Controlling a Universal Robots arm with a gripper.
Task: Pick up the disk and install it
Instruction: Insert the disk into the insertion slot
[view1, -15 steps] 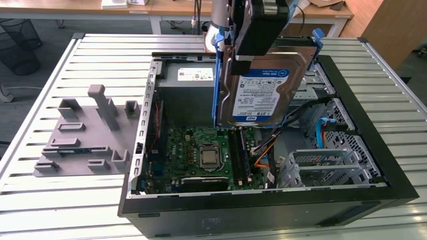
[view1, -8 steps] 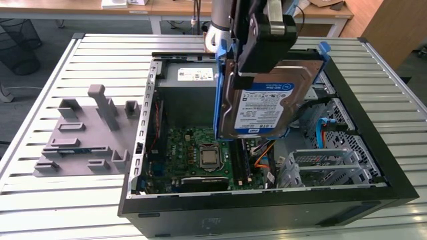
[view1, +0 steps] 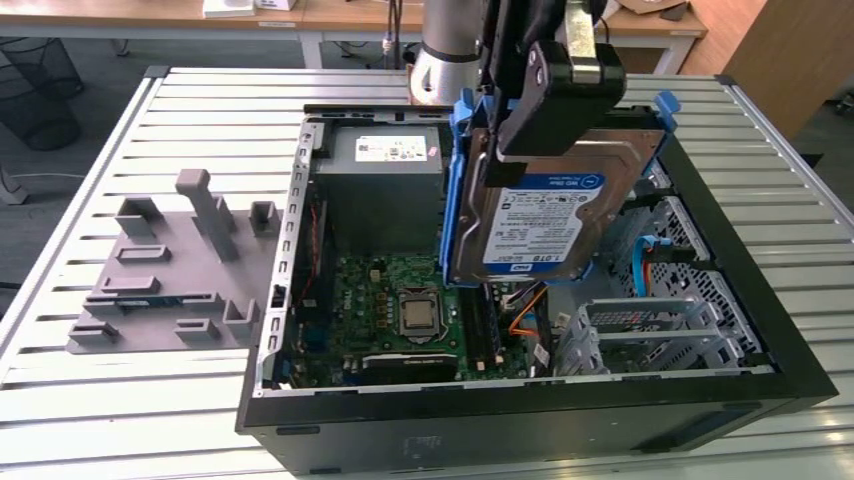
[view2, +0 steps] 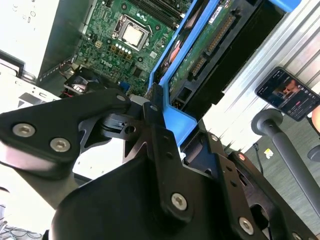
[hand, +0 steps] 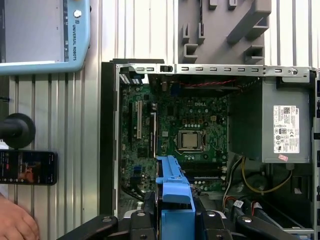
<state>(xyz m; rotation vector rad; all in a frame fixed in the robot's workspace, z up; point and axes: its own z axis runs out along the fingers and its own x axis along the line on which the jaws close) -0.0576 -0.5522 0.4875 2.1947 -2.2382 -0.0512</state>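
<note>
— Disk (view1: 550, 225) first: is it in the pincer (view1: 523, 160)?
— Yes. The pincer is clamped on the top edge of its blue carrier frame. In the second wrist view the black fingers (view2: 159, 125) press the blue plastic from both sides.
— Where does that put it?
— Off the table, hanging tilted with its label towards the exterior view. It is above the open computer case (view1: 747, 330), between the grey power-supply box (view1: 380, 165) and the silver drive cage (view1: 654, 325). Its lower edge hangs over the motherboard (view1: 400, 300).
— And around the case?
— The case lies on its side on the slatted table (view1: 134, 400). On the exterior view's left, a grey moulded fixture (view1: 174, 270) sits just beside it. In the first wrist view a phone (hand: 27, 167) and a blue-rimmed pendant (hand: 40, 35) lie on the table near the case.
</note>
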